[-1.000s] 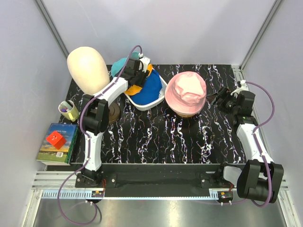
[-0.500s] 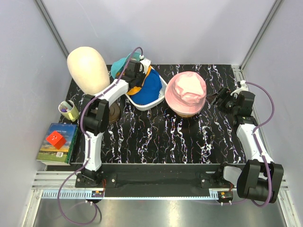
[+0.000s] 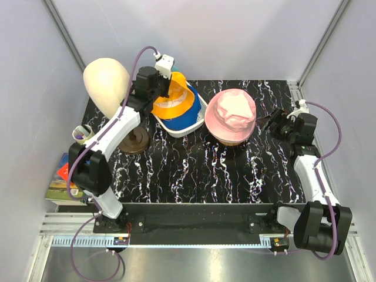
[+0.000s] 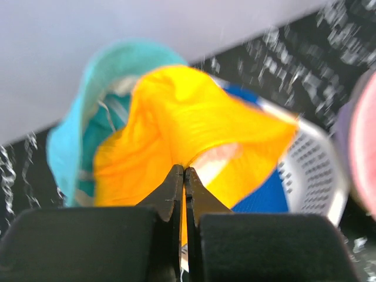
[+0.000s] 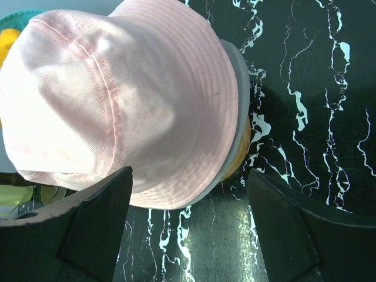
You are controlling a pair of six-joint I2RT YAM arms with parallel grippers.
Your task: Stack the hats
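Honestly, the orange-yellow hat looks soft, floppy and light, so a fold of fabric is best pinched. That's how it's gripped by the left end effector, dangling above the white basket. The right end effector is spread wide beside the pink hat.

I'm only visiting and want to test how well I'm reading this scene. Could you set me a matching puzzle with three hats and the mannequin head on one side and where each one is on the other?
Things:
1 orange-yellow hat
2 pink hat
3 royal-blue hat
4 mannequin head

Places:
A in the white basket
B upright, left of the basket
C pinched in the left gripper
D on top of the lavender hat

Pairs: 1-C, 2-D, 3-A, 4-B
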